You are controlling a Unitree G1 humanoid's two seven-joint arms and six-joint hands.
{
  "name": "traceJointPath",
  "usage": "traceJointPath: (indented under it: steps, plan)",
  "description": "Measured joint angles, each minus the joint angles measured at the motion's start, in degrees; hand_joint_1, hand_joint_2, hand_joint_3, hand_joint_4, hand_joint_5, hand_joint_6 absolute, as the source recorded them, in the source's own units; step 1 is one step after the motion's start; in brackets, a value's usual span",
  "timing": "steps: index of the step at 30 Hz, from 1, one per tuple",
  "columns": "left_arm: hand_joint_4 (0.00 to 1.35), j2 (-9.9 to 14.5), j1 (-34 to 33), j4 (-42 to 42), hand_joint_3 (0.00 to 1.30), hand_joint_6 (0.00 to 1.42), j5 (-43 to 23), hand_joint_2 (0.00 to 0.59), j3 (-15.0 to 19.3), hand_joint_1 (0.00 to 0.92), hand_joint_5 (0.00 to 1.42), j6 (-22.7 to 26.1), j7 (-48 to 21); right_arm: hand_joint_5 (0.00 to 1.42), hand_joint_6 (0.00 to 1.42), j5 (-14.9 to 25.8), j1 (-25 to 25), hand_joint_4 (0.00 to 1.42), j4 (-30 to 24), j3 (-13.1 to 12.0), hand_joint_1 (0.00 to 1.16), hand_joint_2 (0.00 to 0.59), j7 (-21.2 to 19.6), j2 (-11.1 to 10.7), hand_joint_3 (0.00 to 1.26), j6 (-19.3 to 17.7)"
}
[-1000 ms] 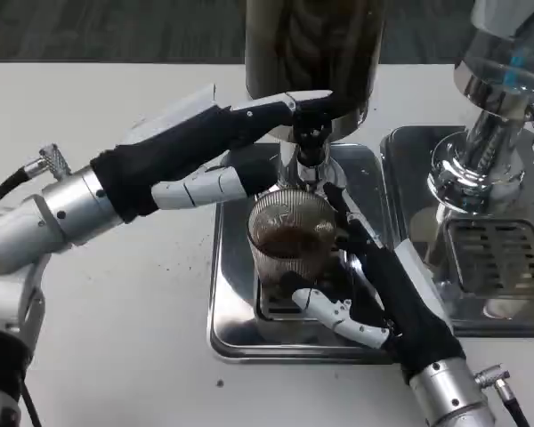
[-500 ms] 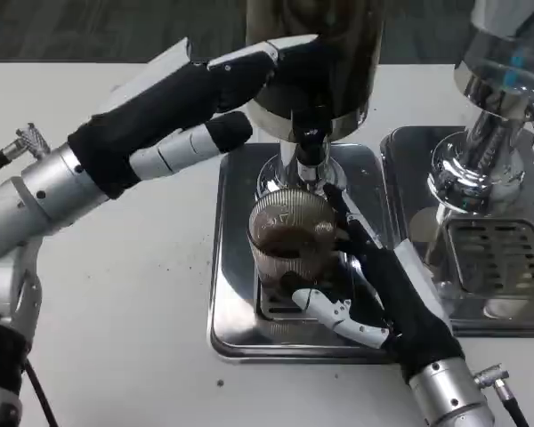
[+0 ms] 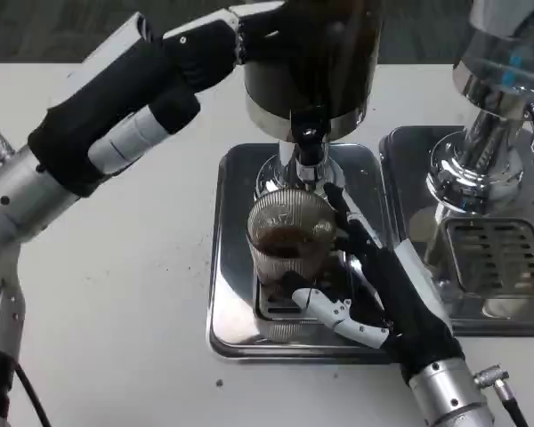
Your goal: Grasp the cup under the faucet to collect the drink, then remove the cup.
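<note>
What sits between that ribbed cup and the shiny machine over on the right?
In the head view, the right hand lies there, its fingers around the cup, with the drip tray's rim beside the right-hand machine.

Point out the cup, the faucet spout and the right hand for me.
cup [image 3: 289, 242], head view, on its dark drink.
faucet spout [image 3: 308, 162], head view, on the metal nozzle above the cup.
right hand [image 3: 384, 289], head view, on its black back.

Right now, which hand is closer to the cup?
Right. The right hand wraps its fingers around the cup; the left hand is raised beside the dispenser, well above it.
</note>
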Motion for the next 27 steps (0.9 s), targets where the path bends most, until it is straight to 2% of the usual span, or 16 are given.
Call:
traceJointPath:
  steps: [13, 27]
  plan:
    - [0.18, 0.7, 7.2, 4.3, 0.24, 0.21, 3.3, 0.131, 2.9, 0.000, 0.21, -0.4, 2.7, 0.03, 0.11, -0.3, 0.4, 0.00, -1.2, 0.0, 0.63, 0.226, 0.0, -0.3, 0.00, 0.0]
    - [0.19, 1.9, 9.9, 11.1, 0.25, 0.21, 7.6, 0.132, 3.1, 0.000, 0.21, -1.8, 4.2, 0.02, 0.10, -1.3, 0.4, 0.00, -1.4, 0.6, 0.64, 0.226, 0.5, -0.7, 0.00, 1.2]
